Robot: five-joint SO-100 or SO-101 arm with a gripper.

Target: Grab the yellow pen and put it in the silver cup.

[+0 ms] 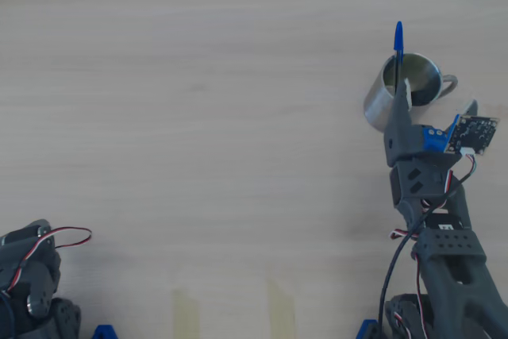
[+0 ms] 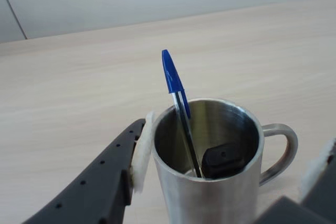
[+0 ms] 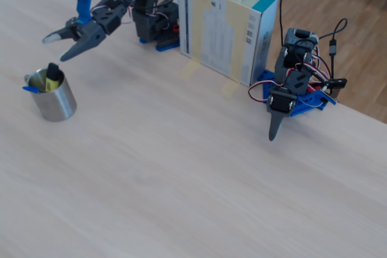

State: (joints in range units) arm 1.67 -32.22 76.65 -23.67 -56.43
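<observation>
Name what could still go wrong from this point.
The yellow pen is already in the cup, and the gripper is open above it.

1. In the wrist view the fingers straddle the cup closely; a sideways retreat could knock it over.
2. The blue pen leans out over the rim and could be clipped, flicking out or tipping the cup.
</observation>
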